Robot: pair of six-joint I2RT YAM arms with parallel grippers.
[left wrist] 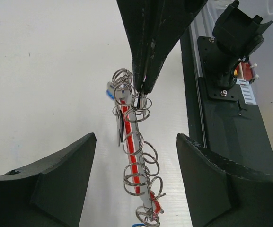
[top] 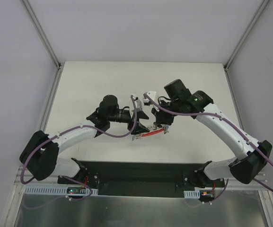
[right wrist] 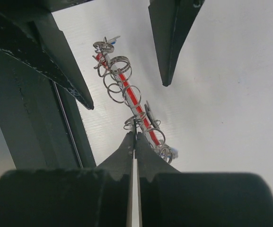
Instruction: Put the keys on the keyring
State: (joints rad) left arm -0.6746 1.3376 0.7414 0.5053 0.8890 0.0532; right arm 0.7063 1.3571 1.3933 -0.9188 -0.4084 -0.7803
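My right gripper (right wrist: 134, 136) pinches a ring near one end of the keyring (left wrist: 134, 158), whose long axis runs lengthwise through the gap of my spread left gripper (left wrist: 135, 138).

keyring (top: 150, 134) held above table (top: 103, 80) | left gripper (left wrist: 135, 139) over its left end | right gripper (left wrist: 143, 90) on its right end

Top cam: high behind me, looking down on the whole table (top: 103, 80). Both wrist cams sit close, facing each other, sharing the keyring (left wrist: 132, 142).
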